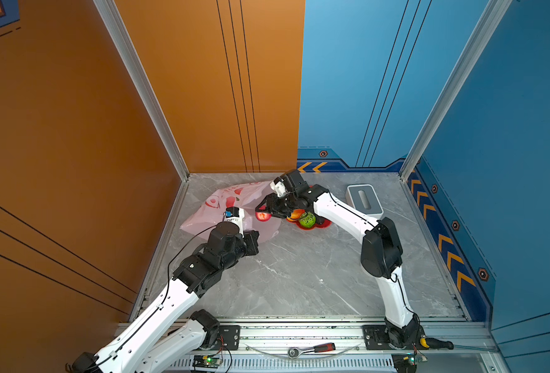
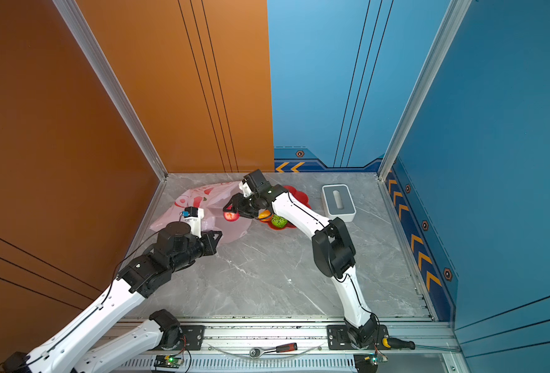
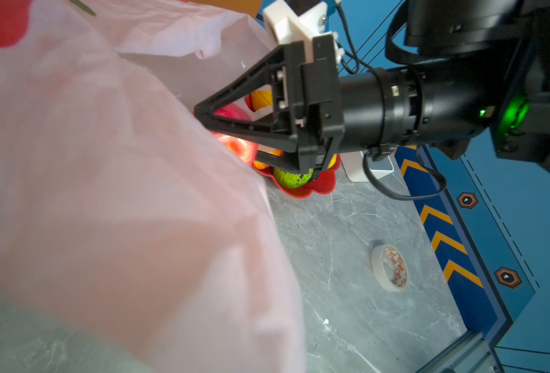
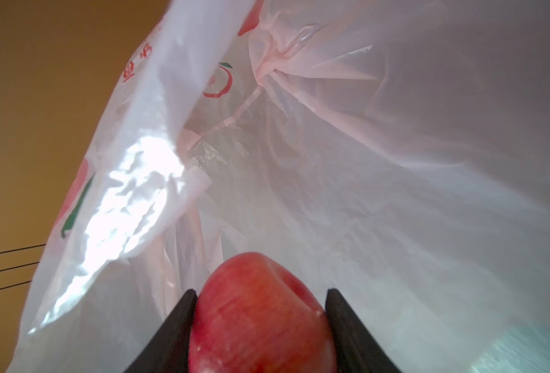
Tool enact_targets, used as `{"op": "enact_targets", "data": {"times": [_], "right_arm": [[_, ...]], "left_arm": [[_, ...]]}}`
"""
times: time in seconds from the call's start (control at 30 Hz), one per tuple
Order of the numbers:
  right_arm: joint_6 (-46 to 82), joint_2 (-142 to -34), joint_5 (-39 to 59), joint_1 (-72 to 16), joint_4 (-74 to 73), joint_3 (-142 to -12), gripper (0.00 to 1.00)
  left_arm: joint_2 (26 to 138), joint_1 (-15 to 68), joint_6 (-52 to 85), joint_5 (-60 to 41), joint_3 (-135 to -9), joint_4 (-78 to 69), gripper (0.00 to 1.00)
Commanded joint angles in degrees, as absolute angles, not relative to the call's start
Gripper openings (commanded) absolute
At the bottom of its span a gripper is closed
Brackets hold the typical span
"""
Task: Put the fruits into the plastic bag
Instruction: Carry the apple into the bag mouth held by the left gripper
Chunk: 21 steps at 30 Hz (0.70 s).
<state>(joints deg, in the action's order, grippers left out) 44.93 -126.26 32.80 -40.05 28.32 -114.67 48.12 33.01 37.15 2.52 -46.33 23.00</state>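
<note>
1. We are seeing the bench closed in by the orange wall on the left, the blue wall far and right, and a metal rail along the near edge. Bare marble is lying open between the two arms.
2. The plastic bag is lying far left, close to the orange wall, with its mouth facing right. The red dish is sitting just beside its right edge, and the tissue box is standing further right.
3. The right arm is rising from the near right with its elbow lifted, and the forearm is crossing above the dish toward the left.
4. The right gripper is grasping the apple at the bag's mouth, with one finger pressing each side. In the right wrist view the apple is pointing into the open bag, and film is arching over it.
5. A green fruit and an orange fruit are resting in the dish.
6. The left arm is stretching from the near left. The left gripper is clenched at the bag's near edge, but film is hiding its fingertips, so we cannot tell whether it is pinching the bag.
7. A tape roll is lying on the bench toward the right wall.
</note>
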Motion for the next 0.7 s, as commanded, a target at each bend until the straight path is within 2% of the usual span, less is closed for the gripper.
{"op": "enact_targets", "data": {"times": [0.0,0.47,0.67], "right_arm": [[45.93,-130.1,30.58,-41.28,30.5,-118.29,0.46],[52.38,-139.35,24.26,-42.15,27.69,-124.43,0.49],[54.83,-140.62,24.7,-42.6,25.15,-125.5,0.65]], "left_arm": [[48.77,33.83,37.82,1.23,-47.96,20.76,0.0],[49.44,35.23,39.02,1.33,-45.93,18.38,0.0],[49.61,35.07,39.16,0.99,-45.12,17.84,0.0]]}}
